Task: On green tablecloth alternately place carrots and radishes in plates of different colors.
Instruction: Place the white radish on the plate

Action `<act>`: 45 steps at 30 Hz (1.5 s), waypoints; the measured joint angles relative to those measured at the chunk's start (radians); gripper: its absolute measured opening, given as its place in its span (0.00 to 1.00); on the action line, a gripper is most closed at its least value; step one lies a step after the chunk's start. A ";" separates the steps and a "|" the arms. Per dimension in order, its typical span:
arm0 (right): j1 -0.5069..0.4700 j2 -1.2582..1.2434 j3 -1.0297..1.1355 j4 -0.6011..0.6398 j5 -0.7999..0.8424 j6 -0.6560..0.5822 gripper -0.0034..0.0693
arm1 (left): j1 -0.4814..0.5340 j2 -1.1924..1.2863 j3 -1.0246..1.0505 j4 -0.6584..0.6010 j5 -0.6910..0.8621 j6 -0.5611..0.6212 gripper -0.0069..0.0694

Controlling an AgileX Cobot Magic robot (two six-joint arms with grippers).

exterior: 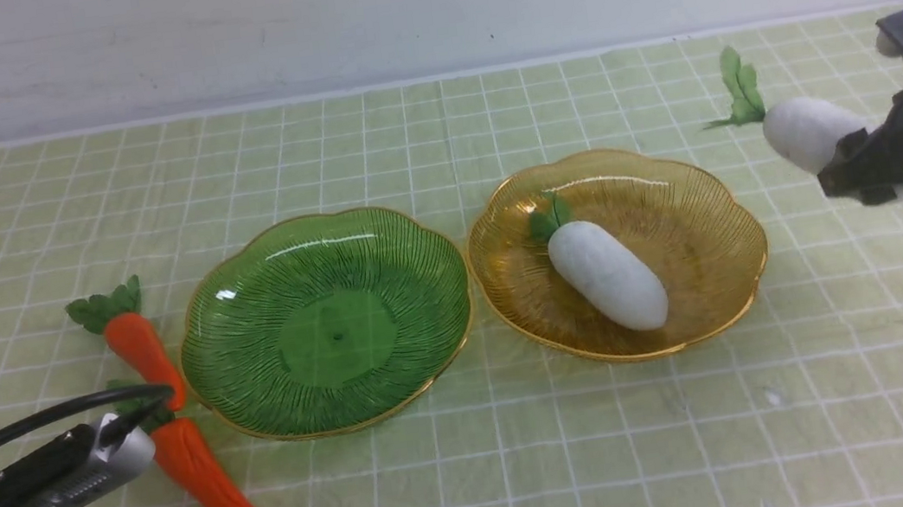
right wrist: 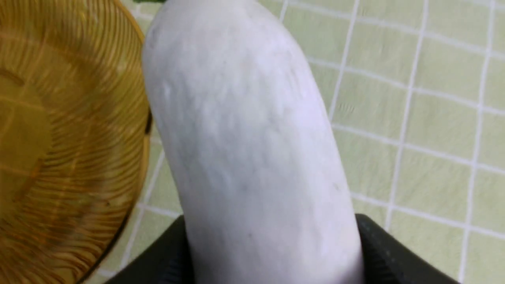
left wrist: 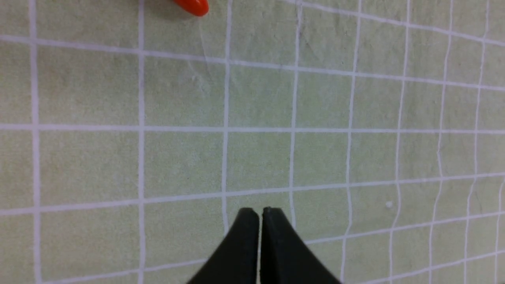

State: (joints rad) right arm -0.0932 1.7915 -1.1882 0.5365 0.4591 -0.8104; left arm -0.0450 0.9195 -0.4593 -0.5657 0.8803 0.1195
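1. The right gripper is seen with its jaws pressed against both flanks of the outer radish. The hold is taken near its rounded root end, just beside the right rim of the amber plate. The radish is already raised off the green tablecloth.
2. The left gripper is seen with its jaws shut on nothing, over bare cloth near the two carrots. Both carrots lie to the left of the green plate, which holds nothing.
3. The step in hand is judged to be the carrying of the outer radish into the amber plate. The plated radish already lies there.
4. Because the hold is near one end, the heavy leaf end is likely to sag or swing. A firm grip should be confirmed before any further lift is made.
5. The scalloped rim should be cleared from above, not brushed, since a light plate is easily pushed.
6. The free strip of the plate, on the right of the plated radish, is the better target. A release on top of that radish would probably cause rolling.
7. The outer radish's long axis is seen running diagonally. The leaf sprig points away and to the left, and the root end points back into the gripper.
8. The plated radish is laid on nearly the same diagonal, so little turning of the wrist should be needed.
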 joint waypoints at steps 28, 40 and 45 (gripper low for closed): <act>0.175 0.035 0.000 0.355 0.171 -0.027 0.92 | 0.000 0.000 0.000 0.002 -0.017 0.000 0.08; 0.156 -0.083 0.000 0.363 0.327 -0.027 0.89 | 0.000 0.000 0.000 0.003 -0.017 0.001 0.08; 0.124 -0.217 0.000 0.360 0.432 -0.016 0.71 | 0.000 0.000 0.000 0.003 -0.017 0.002 0.08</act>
State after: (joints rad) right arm 0.0309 1.5747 -1.1882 0.8960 0.8909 -0.8260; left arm -0.0450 0.9195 -0.4593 -0.5628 0.8633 0.1218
